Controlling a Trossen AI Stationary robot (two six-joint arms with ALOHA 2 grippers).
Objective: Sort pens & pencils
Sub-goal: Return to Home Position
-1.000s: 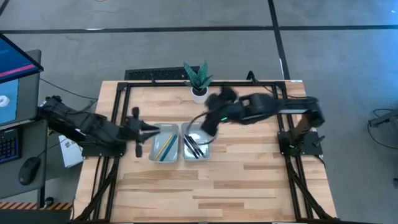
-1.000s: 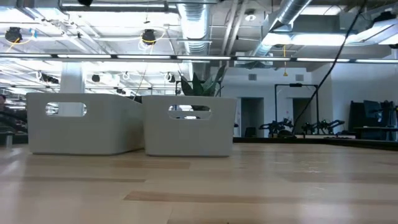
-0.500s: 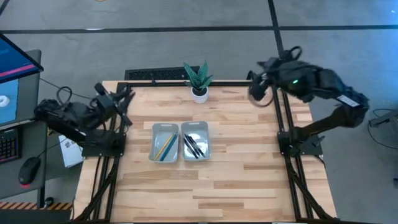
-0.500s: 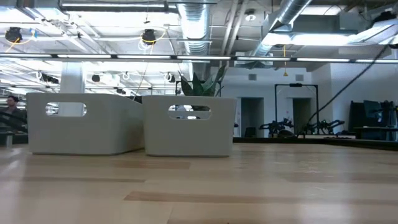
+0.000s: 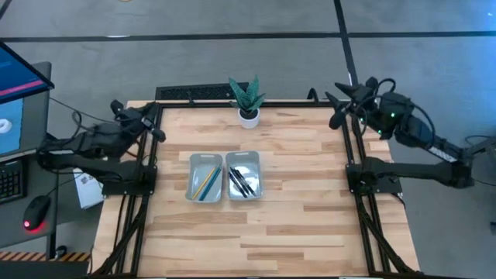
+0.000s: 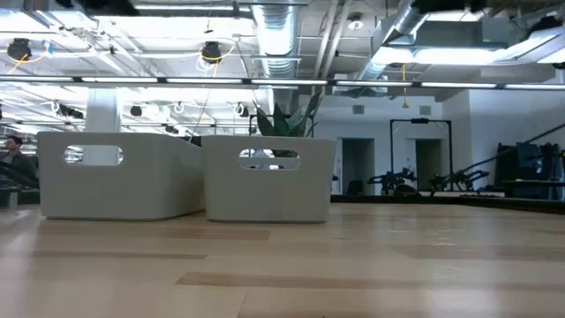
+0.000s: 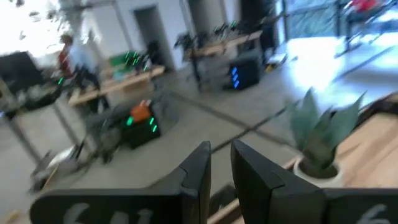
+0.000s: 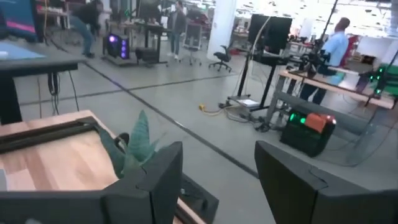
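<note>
Two grey trays sit side by side mid-table. The left tray (image 5: 204,177) (image 6: 119,174) holds the pencils (image 5: 206,183); I make out a yellow and a blue one, but no dark grey one. The right tray (image 5: 243,177) (image 6: 269,177) holds the black pens (image 5: 242,183). My left gripper (image 5: 151,124) (image 7: 221,163) is at the table's far left corner, away from the trays, its fingers a narrow slit apart. My right gripper (image 5: 339,105) (image 8: 217,168) is at the far right corner, half open and empty. In the low view the tray walls hide what lies inside.
A small potted plant (image 5: 246,99) (image 8: 138,146) stands at the far edge, behind the right tray. Bare wood stretches near and right of the trays (image 5: 310,217). Metal frame rails run along the table's left and right sides (image 5: 358,194). People show in the room beyond.
Both arms have pulled back from the trays. The right gripper swung from over the right tray up and out to the far right corner. The left gripper drew back from beside the left tray to the far left corner. The trays and what is in them have stayed put.
</note>
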